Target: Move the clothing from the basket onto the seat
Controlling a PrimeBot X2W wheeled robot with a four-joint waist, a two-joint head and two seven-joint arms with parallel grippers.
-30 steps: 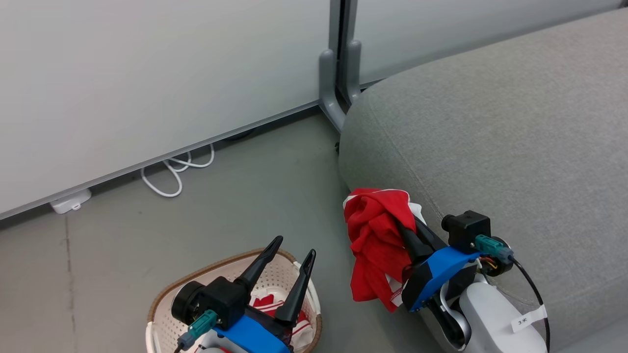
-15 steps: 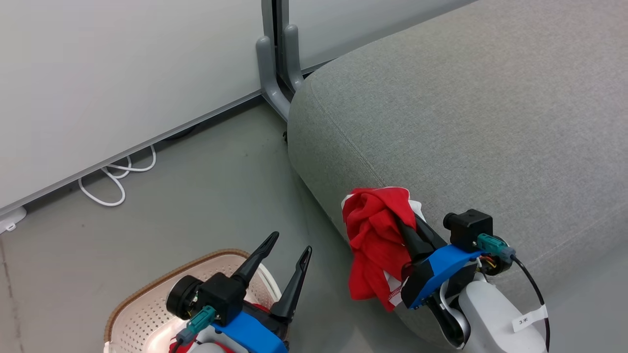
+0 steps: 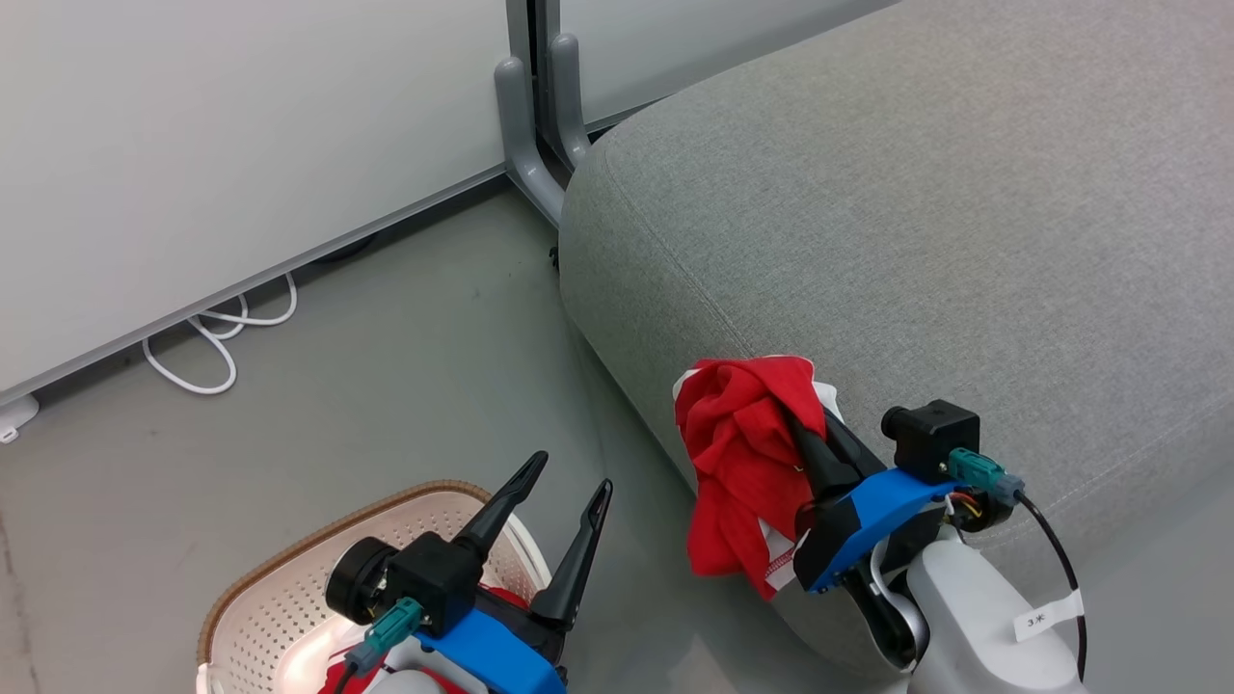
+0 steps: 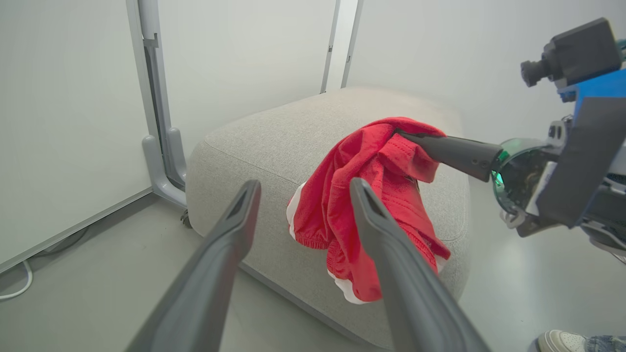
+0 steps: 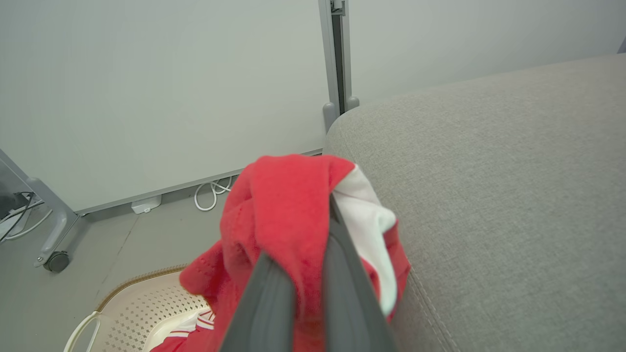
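My right gripper (image 3: 808, 436) is shut on a bunched red garment with white trim (image 3: 737, 463), which hangs against the front side of the grey seat (image 3: 916, 222), just below its top edge. In the right wrist view the cloth (image 5: 279, 210) wraps over the closed fingers (image 5: 342, 283) and hides their tips. My left gripper (image 3: 569, 474) stands open and holds nothing above the cream basket (image 3: 280, 588) on the floor. More red striped fabric (image 5: 188, 325) lies in the basket (image 5: 137, 305). The left wrist view shows the hanging garment (image 4: 367, 195) beyond the open fingers (image 4: 244, 205).
Pale wall panels run behind, with a grey post foot (image 3: 525, 145) at the seat's corner. A white cable (image 3: 217, 333) loops on the floor by the wall. Another stand's caster (image 5: 56, 261) sits at the left. A person's shoe (image 4: 560, 340) is near the seat.
The head camera has swung, so the seat and the wall post now sit further left in view. The right gripper has carried the garment a little sideways, at about the same height.
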